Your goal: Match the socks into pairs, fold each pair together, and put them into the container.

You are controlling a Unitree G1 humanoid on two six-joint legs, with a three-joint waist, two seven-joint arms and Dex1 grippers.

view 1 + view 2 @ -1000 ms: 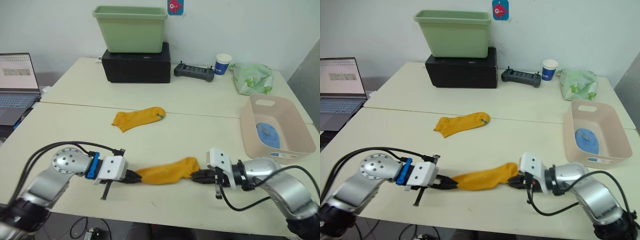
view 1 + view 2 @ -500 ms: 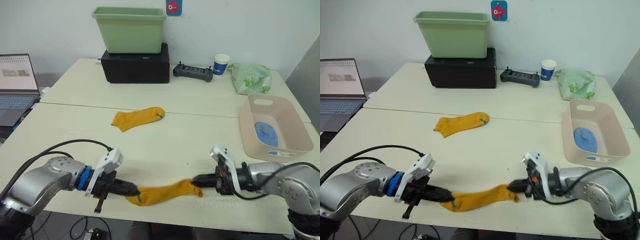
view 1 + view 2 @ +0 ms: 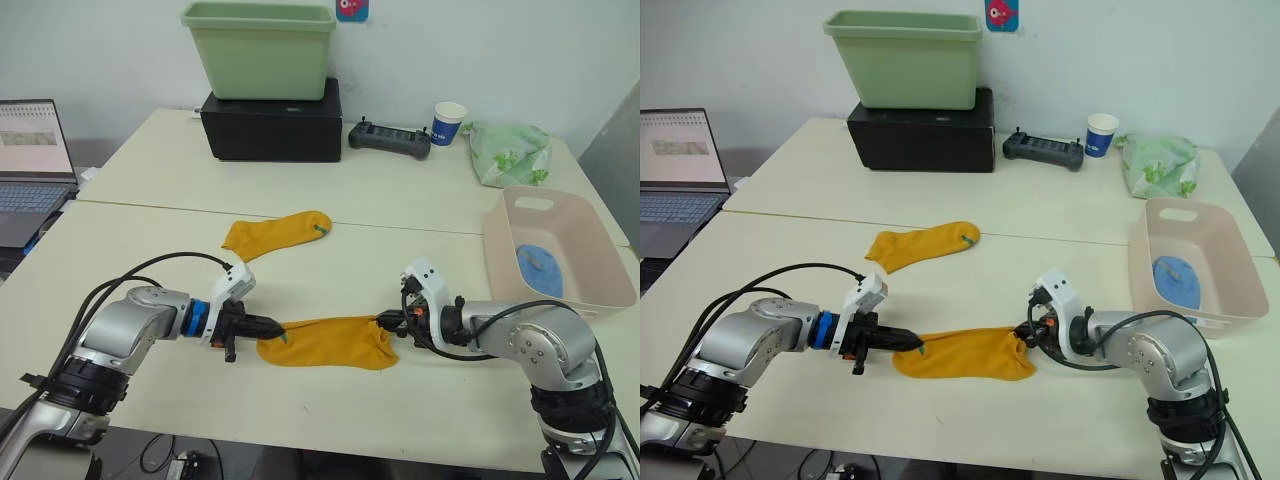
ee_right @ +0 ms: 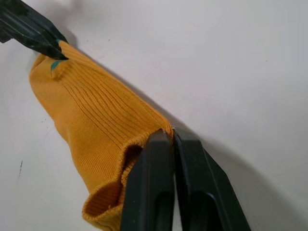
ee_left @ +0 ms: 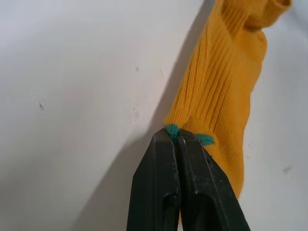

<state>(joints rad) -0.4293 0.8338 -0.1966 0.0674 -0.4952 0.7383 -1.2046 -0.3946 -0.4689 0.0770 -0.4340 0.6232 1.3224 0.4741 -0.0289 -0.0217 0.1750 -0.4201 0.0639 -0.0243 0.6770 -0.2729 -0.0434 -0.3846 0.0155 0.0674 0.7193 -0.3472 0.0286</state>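
Left eye view, L gripper (image 3: 274,326) & R gripper (image 3: 381,321) each pinched tight on mustard sock (image 3: 325,342) ends

Both arms reach low and inward over the near tabletop, forearms nearly level. Left gripper (image 3: 274,327) points toward the right arm, fingers pinched together on the near mustard sock (image 3: 325,343). Right gripper (image 3: 384,320) faces it, fingers likewise clamped on the sock's opposite end

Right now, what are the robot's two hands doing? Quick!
Left hand: closed, pinching one end of the mustard orange sock.
Right hand: closed, pinching the other end of the same sock.
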